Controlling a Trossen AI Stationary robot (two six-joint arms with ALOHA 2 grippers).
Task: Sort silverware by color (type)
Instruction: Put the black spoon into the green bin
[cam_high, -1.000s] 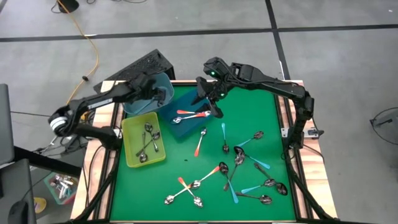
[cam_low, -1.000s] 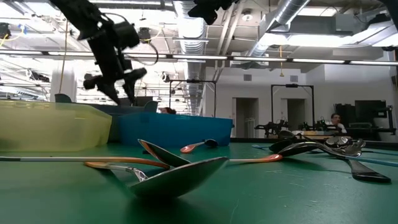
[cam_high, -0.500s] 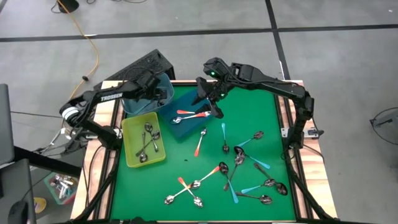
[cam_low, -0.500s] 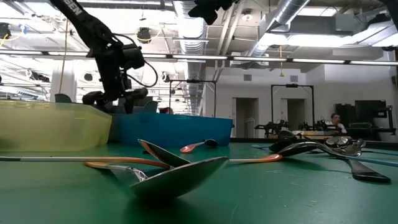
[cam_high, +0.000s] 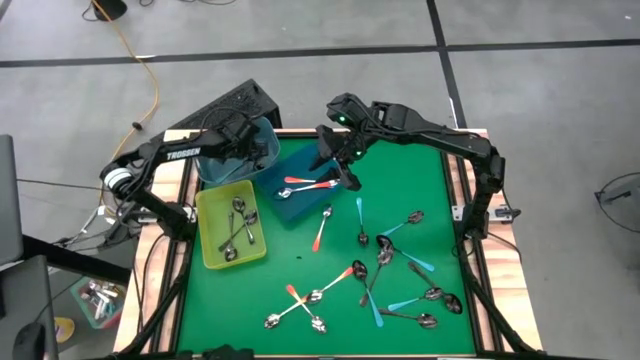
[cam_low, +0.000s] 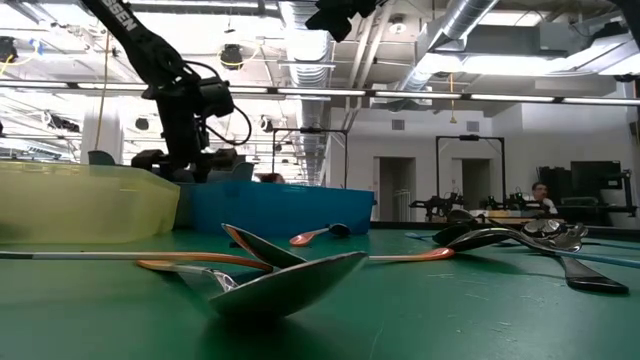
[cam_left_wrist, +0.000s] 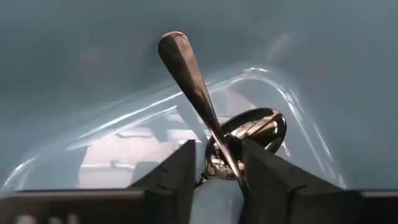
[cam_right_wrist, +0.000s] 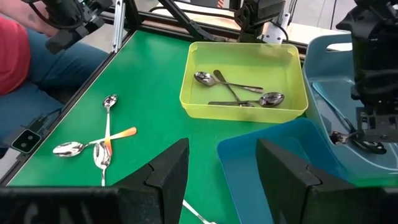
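Left gripper (cam_left_wrist: 216, 163) is closing on a dark-handled spoon (cam_left_wrist: 189, 74) inside the light-blue bin (cam_high: 262, 148) at the table's far-left corner. Grip would sit near the bowl; slipping or swinging is likely. Right gripper (cam_high: 340, 165) is held agape over the dark-blue bin (cam_high: 290, 208).

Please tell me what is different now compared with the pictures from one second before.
The left gripper has gone down into the light blue bowl, and its fingers have narrowed around a dark-handled spoon lying there; whether it grips it, I cannot tell. The right gripper stays open over the dark blue tray. The spoons on the green table and in the yellow tray have not moved.
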